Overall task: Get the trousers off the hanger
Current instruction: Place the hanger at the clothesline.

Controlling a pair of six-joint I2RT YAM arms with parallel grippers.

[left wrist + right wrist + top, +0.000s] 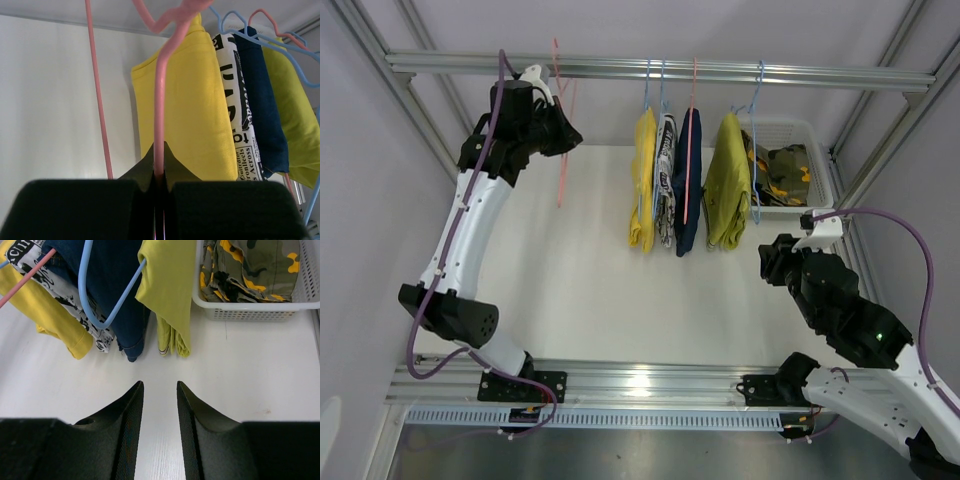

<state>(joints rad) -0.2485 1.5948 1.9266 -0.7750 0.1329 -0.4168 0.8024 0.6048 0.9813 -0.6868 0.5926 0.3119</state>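
Four trousers hang on hangers from the rail (660, 70): bright yellow (642, 180), black-and-white print (665, 180), dark navy (688, 180) and mustard-olive (727, 180). The camouflage trousers (785, 172) lie in the white basket (825, 170). My left gripper (563, 135) is shut on an empty pink hanger (159, 120) hanging left of the others. My right gripper (159, 390) is open and empty above the table, just short of the hanging trouser ends. In the right wrist view the navy pair (117, 285) and the mustard-olive pair (170, 290) hang ahead, with the basket (250, 314) at the upper right.
Aluminium frame posts stand at both sides and the rail runs across the back. The white basket sits in the far right corner against the right post. White table surface (580, 270) lies below the hangers.
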